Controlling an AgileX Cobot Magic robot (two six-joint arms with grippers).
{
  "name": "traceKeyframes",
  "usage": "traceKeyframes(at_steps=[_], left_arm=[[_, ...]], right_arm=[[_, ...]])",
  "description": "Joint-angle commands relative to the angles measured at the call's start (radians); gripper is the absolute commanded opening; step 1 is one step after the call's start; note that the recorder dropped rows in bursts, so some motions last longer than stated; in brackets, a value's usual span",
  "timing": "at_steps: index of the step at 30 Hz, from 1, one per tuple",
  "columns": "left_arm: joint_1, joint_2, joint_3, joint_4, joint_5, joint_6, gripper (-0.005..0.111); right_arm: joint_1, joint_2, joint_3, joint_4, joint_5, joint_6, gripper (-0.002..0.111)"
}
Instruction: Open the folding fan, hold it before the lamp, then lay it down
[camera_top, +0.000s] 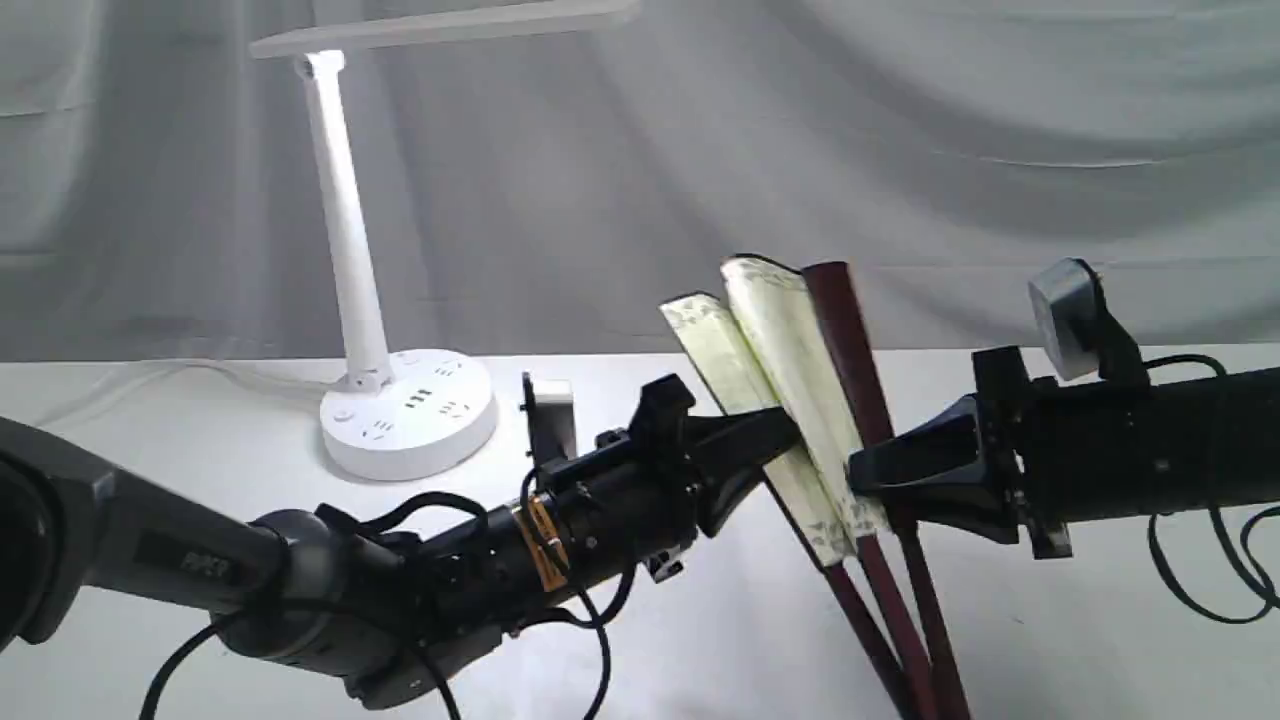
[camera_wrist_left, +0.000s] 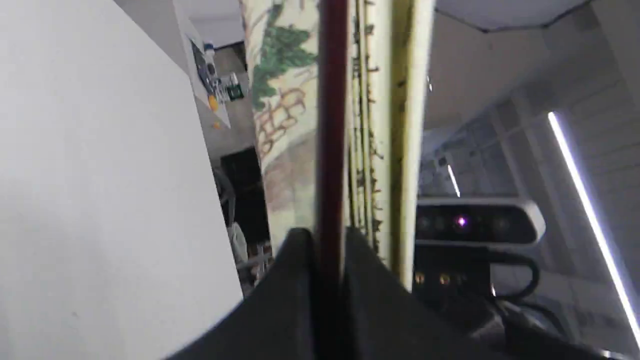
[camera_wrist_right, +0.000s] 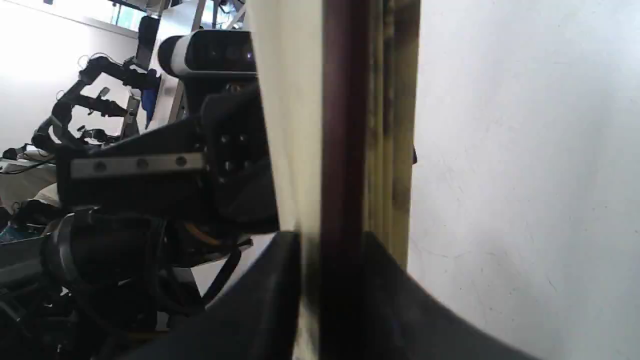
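Left claw pinched one maroon guard of the folding fan, right claw straddled the other, grip unclear, fan slightly spread, tilted at centre right, lamp on the bench at upper left.

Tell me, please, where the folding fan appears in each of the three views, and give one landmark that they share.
Exterior view: the folding fan stands tilted, low and right of centre, between the left pincer and the right pincer.
Left wrist view: the fan runs up the middle to the top edge.
Right wrist view: the fan runs up the middle, full height.
Shared landmark: its maroon ribs.
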Motion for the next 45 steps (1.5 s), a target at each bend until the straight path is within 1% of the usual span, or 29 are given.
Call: traceKeyframes(at_steps=[1, 4, 8, 15, 17, 20, 23, 25, 33, 42, 45], left_arm=[[0.001, -0.008, -0.007, 0.106, -0.029, -0.022, 0.000], [0.004, -0.008, -0.007, 0.119, -0.029, -0.042, 0.000], [0.004, -0.008, -0.007, 0.129, -0.029, -0.051, 0.000], [0.026, -0.008, -0.007, 0.133, -0.029, -0.060, 0.000], [0.029, -0.008, -0.007, 0.130, -0.029, -0.060, 0.000], [0.029, -0.008, -0.007, 0.115, -0.029, -0.077, 0.000], [0.029, -0.008, -0.007, 0.070, -0.029, -0.086, 0.000], [0.029, -0.008, -0.007, 0.042, -0.029, -0.086, 0.000], [0.029, -0.008, -0.007, -0.101, -0.029, -0.086, 0.000], [0.029, -0.008, -0.005, -0.213, -0.029, -0.078, 0.000], [0.029, -0.008, -0.005, -0.250, -0.029, -0.065, 0.000]], right_arm=[[0.006, -0.008, -0.001, 0.026, 0.013, -0.003, 0.030], [0.006, -0.008, -0.001, 0.046, 0.013, -0.003, 0.033], [0.006, -0.008, -0.001, 0.045, 0.013, -0.014, 0.033], [0.006, -0.008, -0.001, 0.050, 0.013, -0.045, 0.032], [0.006, -0.008, -0.001, 0.067, 0.013, -0.075, 0.029], [0.006, -0.008, -0.001, 0.088, 0.013, -0.099, 0.019], [0.006, -0.008, -0.001, 0.111, -0.014, -0.107, 0.005], [0.006, -0.008, -0.001, 0.121, -0.045, -0.107, 0.000], [0.006, 0.011, -0.001, 0.205, -0.126, -0.116, 0.000], [0.004, 0.076, -0.001, 0.307, -0.129, -0.133, 0.000], [-0.001, 0.082, -0.001, 0.315, -0.129, -0.143, 0.000]])
